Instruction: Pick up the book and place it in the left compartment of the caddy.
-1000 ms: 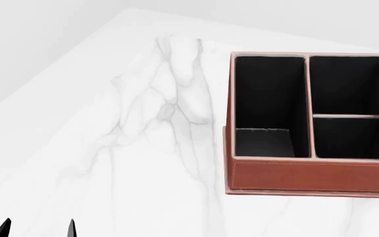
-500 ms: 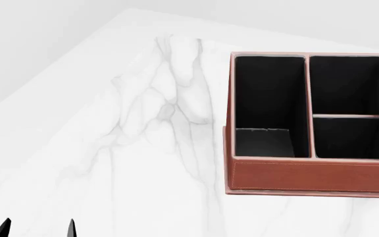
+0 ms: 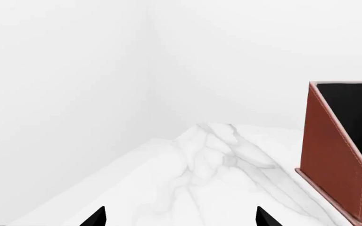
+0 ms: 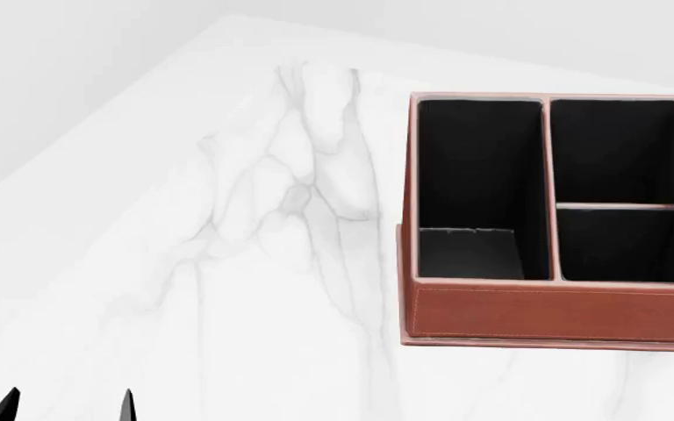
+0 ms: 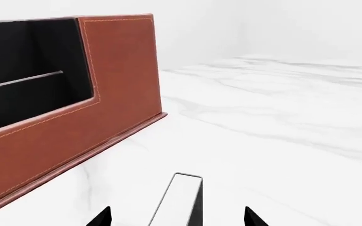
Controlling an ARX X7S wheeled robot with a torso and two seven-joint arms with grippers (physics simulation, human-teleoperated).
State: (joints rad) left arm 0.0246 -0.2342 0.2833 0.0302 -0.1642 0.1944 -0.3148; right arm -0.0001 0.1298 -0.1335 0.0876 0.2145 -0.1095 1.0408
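The reddish-brown caddy point(image 4: 548, 307) stands on the white marble table at the right of the head view. Its left compartment point(image 4: 477, 175) is a long black slot at the end wall, with nothing in it. The caddy also shows in the left wrist view point(image 3: 332, 160) and in the right wrist view point(image 5: 118, 80). The thin book point(image 5: 179, 197), with a white face and a black edge, lies on the table between the wide-apart tips of my right gripper point(image 5: 177, 219), which is open. My left gripper point(image 4: 66, 408) is open and empty, low at the table's near left, and also shows in its wrist view point(image 3: 179, 219).
The marble table point(image 4: 255, 228) ends at a slanted left edge and a far edge against plain white walls. The caddy's other cells point(image 4: 613, 149), split by a crossbar, lie right of the left compartment. The right arm is outside the head view.
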